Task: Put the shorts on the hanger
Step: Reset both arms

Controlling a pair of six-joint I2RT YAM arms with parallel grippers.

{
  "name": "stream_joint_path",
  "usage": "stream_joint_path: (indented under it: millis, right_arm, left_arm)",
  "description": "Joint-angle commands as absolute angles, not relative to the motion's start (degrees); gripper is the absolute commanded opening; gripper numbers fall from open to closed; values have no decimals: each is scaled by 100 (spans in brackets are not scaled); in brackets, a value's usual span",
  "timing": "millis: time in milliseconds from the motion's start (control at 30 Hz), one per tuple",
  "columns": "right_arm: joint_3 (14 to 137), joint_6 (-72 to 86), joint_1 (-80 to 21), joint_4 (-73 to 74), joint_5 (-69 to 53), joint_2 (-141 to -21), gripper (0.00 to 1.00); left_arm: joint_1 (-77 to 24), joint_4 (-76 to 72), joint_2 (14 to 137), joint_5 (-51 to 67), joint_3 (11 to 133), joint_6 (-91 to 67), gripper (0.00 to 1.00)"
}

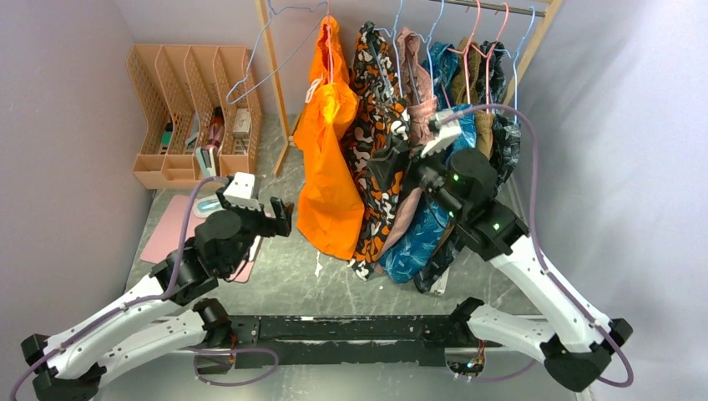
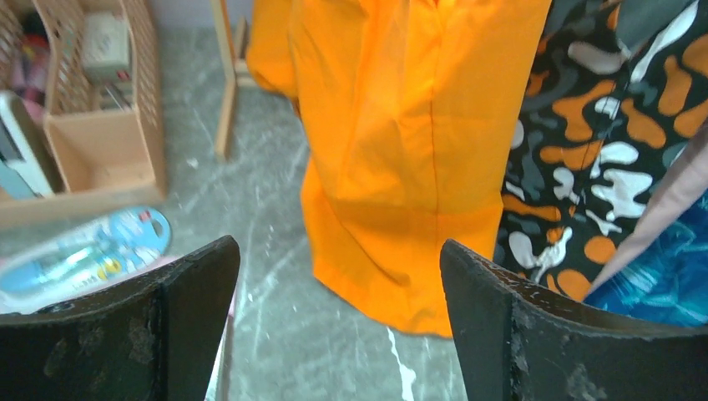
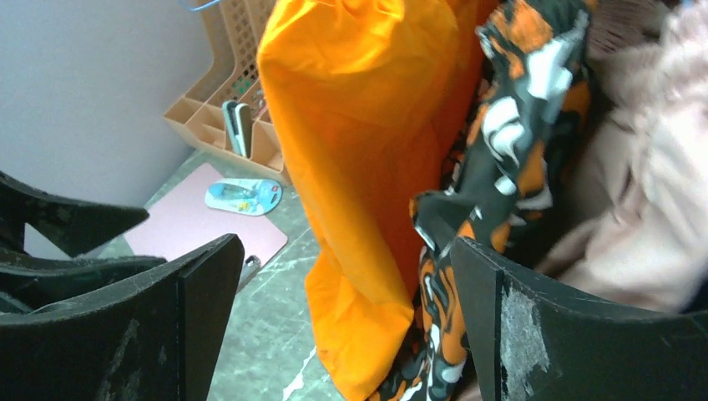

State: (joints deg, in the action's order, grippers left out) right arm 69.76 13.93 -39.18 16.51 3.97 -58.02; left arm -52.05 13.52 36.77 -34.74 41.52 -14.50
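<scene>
The shorts (image 1: 330,167) are seen hung at the left end of the rack (image 1: 493,7) on the hanger (image 1: 328,46), so the task is judged essentially done. The left gripper (image 2: 338,251) and the right gripper (image 3: 346,246) are held wide and empty in front of the rack. The hanger's wire is shown only from above. The hem is shown close up only by the wrist views.

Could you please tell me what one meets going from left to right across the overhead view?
Peach file rack → left tool → orange shorts → patterned garment → blue garment.
</scene>
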Motion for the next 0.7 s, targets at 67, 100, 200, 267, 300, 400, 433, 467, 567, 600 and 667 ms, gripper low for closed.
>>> stream_joint_path:
  millis: [67,100,200,267,300,400,433,467,567,600,667]
  right_arm:
    - [6440,1647,-3929,479,1341,-5073,100]
    - [6456,1636,-3929,475,1487,-5067,100]
    - [6354,1478,-3996,373,1901,-5046,100]
    - [6202,1315,-4136,220,2132,-4968,100]
    - [6132,1283,-4163,178,2177,-4936,100]
    - [5997,1281,-4192,167,2107,-4808,100]
    - [5954,1287,-4193,159,2050,-4764,100]
    - [5929,1299,-4193,163,1984,-4734,100]
    - [5898,1357,-4204,235,1983,-4749,100]
    - [5910,1392,-4215,295,2073,-4785,100]
    - [5964,1364,-4227,404,2111,-4811,100]
  left_arm:
    - [-4897,1926,3684,-2999,4419,-2223,99]
    - [-4664,1884,3744,-2840,4466,-2170,100]
    - [-3498,1927,4199,-1606,4718,-1932,99]
    - [-2532,1931,4546,-513,4784,-2033,98]
    - [-2098,1873,4679,75,4760,-2046,98]
    - [-964,1579,4880,1256,4565,-2394,98]
    - [-868,1503,4879,1341,4511,-2379,99]
    - [-861,1478,4875,1245,4487,-2309,99]
    - [-945,1473,4715,608,4333,-1912,100]
    - [-1014,1443,4613,386,4230,-1821,100]
    - [-1146,1303,4261,37,3964,-1755,100]
